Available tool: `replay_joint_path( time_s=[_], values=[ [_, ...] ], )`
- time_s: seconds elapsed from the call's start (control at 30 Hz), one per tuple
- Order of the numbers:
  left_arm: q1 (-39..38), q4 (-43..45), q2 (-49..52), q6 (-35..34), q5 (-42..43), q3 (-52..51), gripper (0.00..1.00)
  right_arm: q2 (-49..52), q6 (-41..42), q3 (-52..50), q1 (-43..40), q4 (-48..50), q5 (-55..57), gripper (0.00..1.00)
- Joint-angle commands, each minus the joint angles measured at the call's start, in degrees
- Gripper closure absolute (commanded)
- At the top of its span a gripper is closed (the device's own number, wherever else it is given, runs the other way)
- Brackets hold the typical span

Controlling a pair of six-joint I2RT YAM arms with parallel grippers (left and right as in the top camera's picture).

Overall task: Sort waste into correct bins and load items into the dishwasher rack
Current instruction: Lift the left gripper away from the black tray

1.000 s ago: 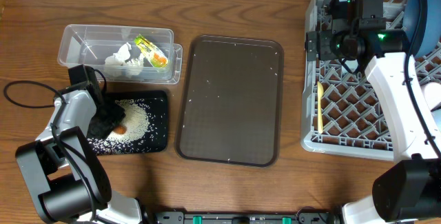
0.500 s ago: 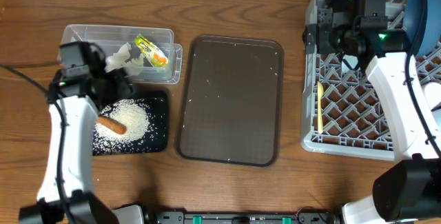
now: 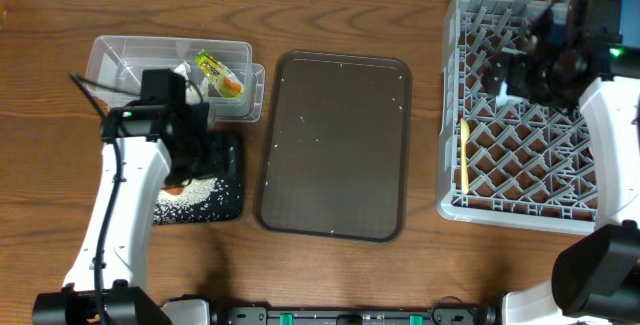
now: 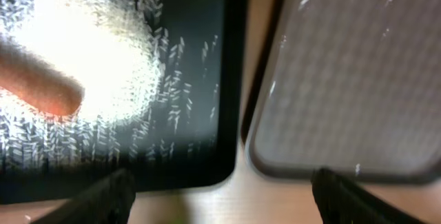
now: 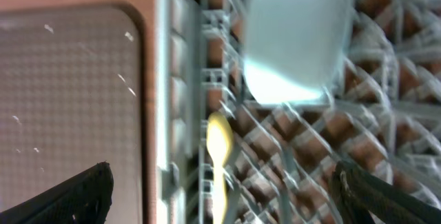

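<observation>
My left gripper [image 4: 220,186] hangs above the black tray [image 4: 207,155] with its two fingers spread wide apart, and nothing is between them. On this tray the white rice [image 4: 96,52] makes a bright heap, with loose grains scattered around it, and the orange carrot [image 4: 38,89] lies on the left part of the heap. From above, my left arm covers most of the carrot. The clear tub [image 3: 120,65] stands just beside the black tray on its far side. Inside the tub I see the crumpled tissue [image 3: 185,71] and the yellow-green snack wrapper [image 3: 218,73] next to it. The brown serving tray [image 3: 335,145] lies between the black tray and the grey rack [image 3: 500,180], and only a few white grains are on it.

My right gripper [image 5: 222,176] is over the rack, fingers also fully apart and holding nothing. The pale yellow spoon [image 3: 464,155] lies in the left side of the rack, pointing from near to far. The light-blue cup [image 5: 293,38] is in the rack to the right of the spoon – the view is blurred, so I cannot tell if it stands upright or lies on its side
</observation>
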Motion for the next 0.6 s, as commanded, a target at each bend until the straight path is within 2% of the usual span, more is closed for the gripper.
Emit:
replay_joint_path(
  time_s=[0.0,0.13,0.27,0.37,0.53,0.57],
  values=[
    [2.21,-1.11,-1.90,1.03,0.00,2.21,0.16,0.04,0.15,0.90,-1.14,-2.36,0.96,0.02],
    [2.40,-0.66,-7.85,2.38,-0.04,2.08,0.16,-1.18,-0.17,0.44,-0.66,-5.73,1.05,0.02],
    [2.38,1.68,-17.99,2.80,-0.09,-0.46,0.16,-6.58,-0.96,-3.32,-0.66,-2.78,2.47,0.03],
    [2.38,5.33,-28.37,2.64,-0.13,-4.66,0.15,-15.21,-0.98,-10.25,-0.61,4.52,3.39,0.03],
    [2.40,9.53,-44.68,-2.19,-5.05,-11.37,0.14,-33.11,-0.94,-25.97,-0.61,19.19,4.31,0.01],
    [2.38,10.21,-46.90,-2.19,-5.03,-12.22,0.05,-36.35,-0.92,-28.65,-0.61,21.20,5.11,0.01]
  ],
)
